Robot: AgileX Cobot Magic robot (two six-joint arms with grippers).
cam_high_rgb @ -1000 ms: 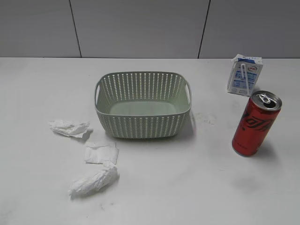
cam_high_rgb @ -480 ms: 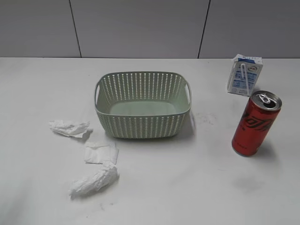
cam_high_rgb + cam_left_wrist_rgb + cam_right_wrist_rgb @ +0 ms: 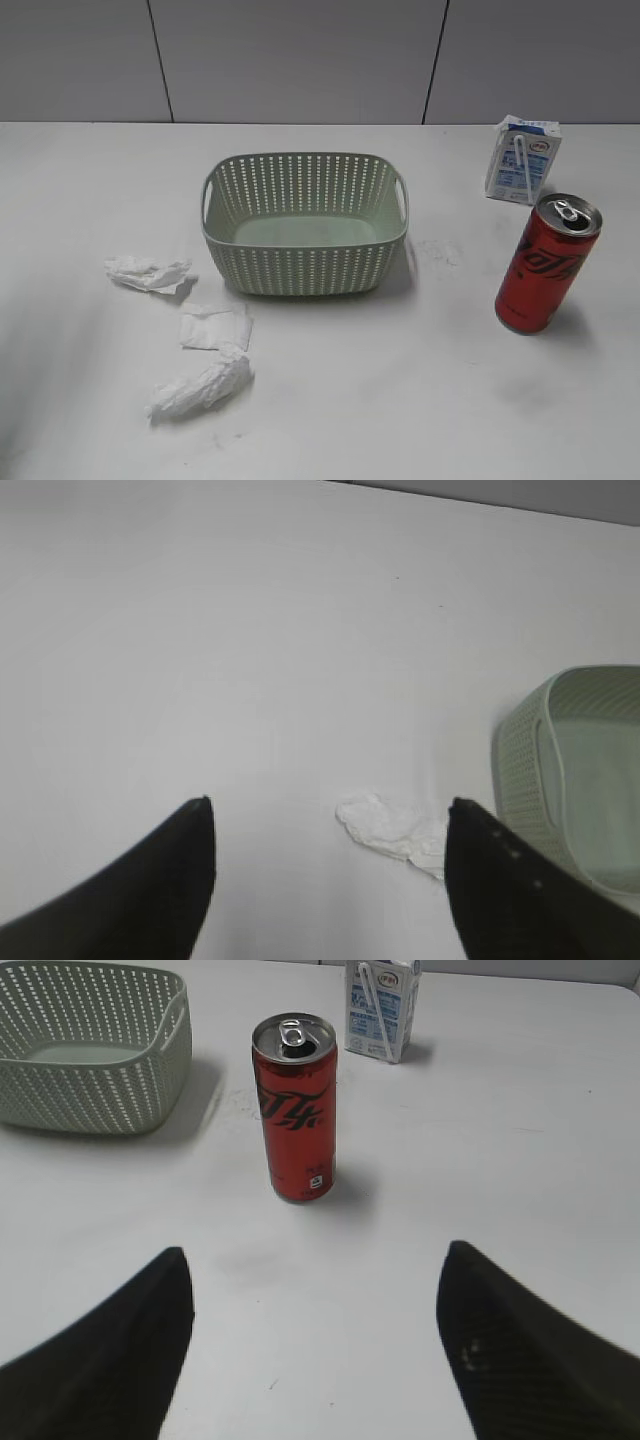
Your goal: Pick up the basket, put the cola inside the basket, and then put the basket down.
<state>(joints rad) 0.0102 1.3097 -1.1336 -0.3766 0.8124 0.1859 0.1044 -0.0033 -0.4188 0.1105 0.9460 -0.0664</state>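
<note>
Left gripper (image 3: 328, 825) hangs above the white table (image 3: 400, 400) with its two dark fingers spread wide and nothing between them; a crumpled tissue (image 3: 392, 830) lies on the surface past its tips, and the basket (image 3: 570, 780) shows at the right edge of that wrist view. From the exterior view, neither arm appears. Three scraps of white tissue sit left of centre: one crumpled wad (image 3: 148, 272) near the basket's left front corner, a flat folded piece (image 3: 214, 326) just below it, and a twisted wad (image 3: 200, 388) nearest the camera. One pale green basket (image 3: 305, 222) stands upright and empty at mid-table, close to the tissues' far end. Right of it, one white-and-blue drink carton (image 3: 522, 160) stands toward the back wall, and one red cola (image 3: 547, 264) stands upright in front of it, apart from both basket and carton. Right gripper (image 3: 315, 1300) also hangs spread wide and empty, the cola (image 3: 295, 1107) standing clear ahead between its fingers, the carton (image 3: 381, 1008) behind it.
</note>
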